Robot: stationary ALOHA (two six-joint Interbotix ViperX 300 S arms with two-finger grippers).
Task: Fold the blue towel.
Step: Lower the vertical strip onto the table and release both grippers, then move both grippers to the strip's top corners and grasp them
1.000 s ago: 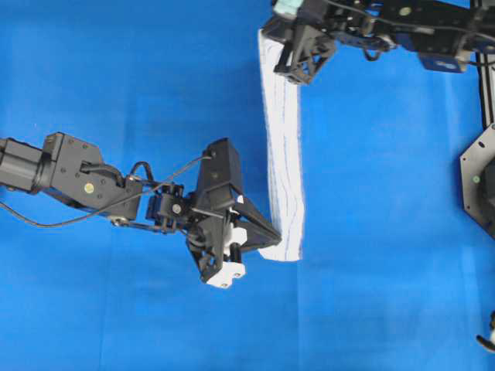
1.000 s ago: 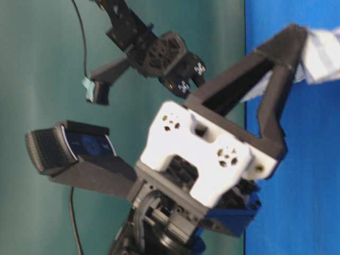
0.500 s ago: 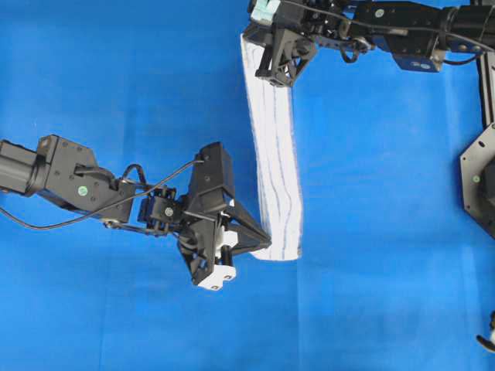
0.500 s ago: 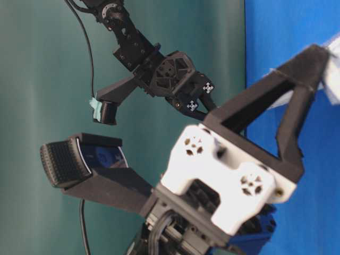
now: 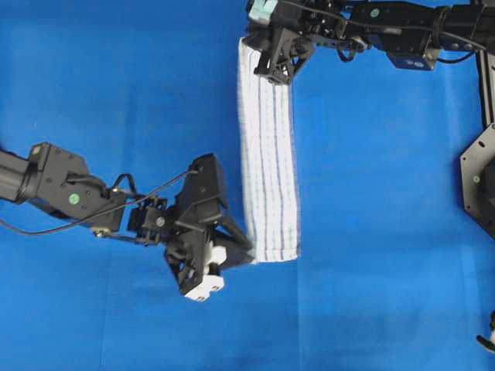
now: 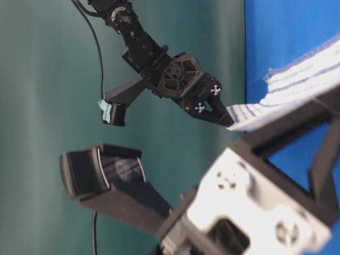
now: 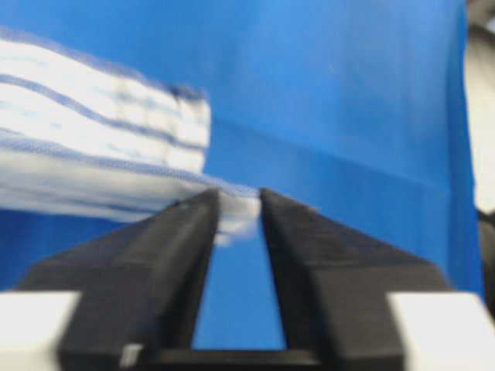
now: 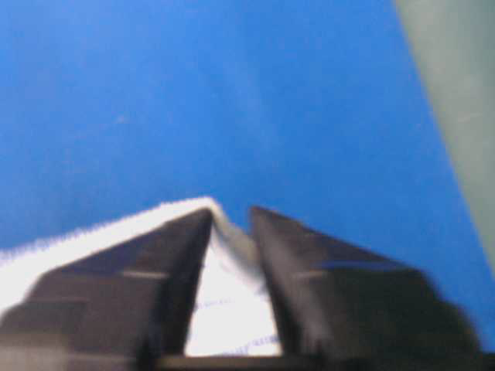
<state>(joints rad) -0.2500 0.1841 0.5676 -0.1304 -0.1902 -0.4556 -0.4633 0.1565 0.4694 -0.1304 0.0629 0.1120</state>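
Lying flatter and wider than half a second ago, the white, blue-striped towel (image 5: pixel 268 154) now forms a long folded band on the blue sheet (image 5: pixel 116 93) that covers the tabletop, where earlier it hung as a narrower, partly raised strip between the two arms. Its long axis runs from the top of the overhead view down toward the middle, tilted slightly so the lower end sits a little further right than the upper end; the thin stripes run along that length. The upper end lies under the right claw (image 5: pixel 280 66), the lower end just beside the left claw (image 5: pixel 246 251).

The left arm has slid down and to the left in the overhead view since a second ago. In the left wrist view the left claw (image 7: pixel 236 209) has its jaws parted by a narrow gap, with a corner of the towel (image 7: pixel 100 147) still lying between the tips; whether the pads press on it cannot be told. In the right wrist view the right claw (image 8: pixel 230 220) likewise shows a gap between its jaws, with white cloth (image 8: pixel 224 309) visible between them; a grip cannot be confirmed there either.
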